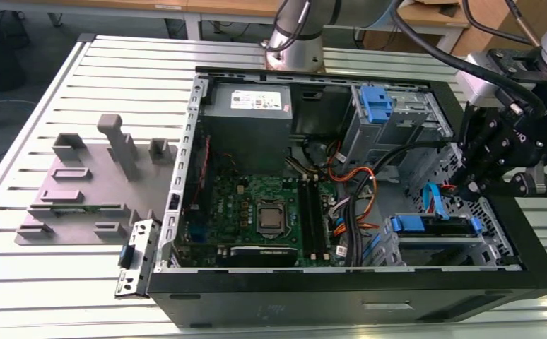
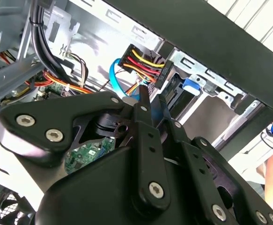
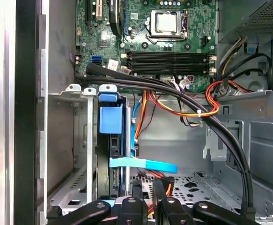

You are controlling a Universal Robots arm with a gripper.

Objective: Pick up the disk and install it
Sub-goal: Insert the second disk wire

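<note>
gripper [image 3: 147,186]: jaws slightly apart, empty
disk [image 3: 110,122]: seated in drive bay [image 3: 87,140], just ahead of tool, apart

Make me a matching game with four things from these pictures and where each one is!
Things:
1. gripper
2. power supply box
3. processor chip
4. grey fixture block

Places:
A. on the slatted table, outside the computer case
B. in the middle of the green board
C. over the case's side at the exterior view's right
D. in a corner of the case, wearing a white sticker

Pairs: 1-C, 2-D, 3-B, 4-A
</note>
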